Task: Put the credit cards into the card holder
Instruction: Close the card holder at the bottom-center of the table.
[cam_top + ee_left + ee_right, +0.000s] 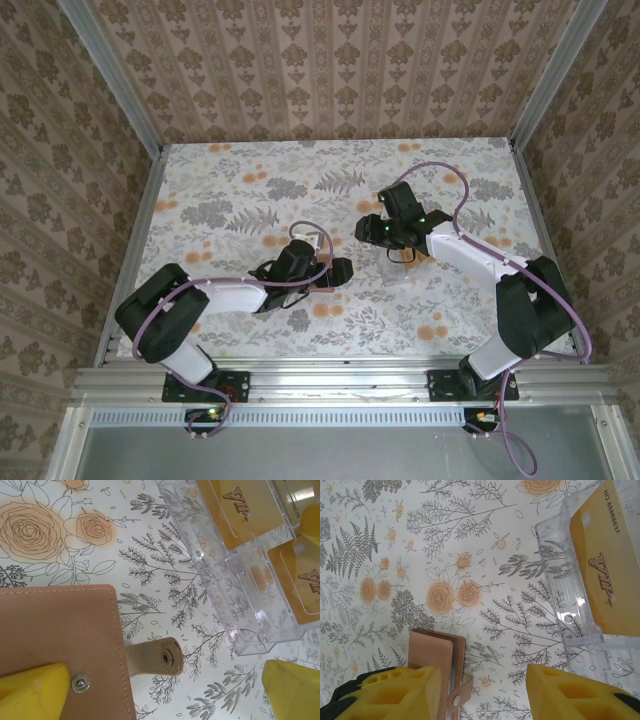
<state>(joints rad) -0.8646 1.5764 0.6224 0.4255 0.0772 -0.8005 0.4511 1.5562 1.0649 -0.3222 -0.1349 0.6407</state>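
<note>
Left wrist, clear tray point(246, 636) — near card holder point(60, 630)

1. Ahead of the right gripper point(485, 692), off to one finger's side, a tan card point(612, 565) in a clear tray point(560, 580) bears "VIP" in dark letters.
2. Along that card's far edge runs "NO." followed by a row of 8s ending in 37.
3. Ahead of the left gripper point(165, 685), the upper card point(245, 515) reads "VIP".
4. Nearer that gripper's finger, the side card point(300, 587) shows "VI", cut off at the edge.
5. Small print on a pale strip point(300, 495) is too small to read.
</note>
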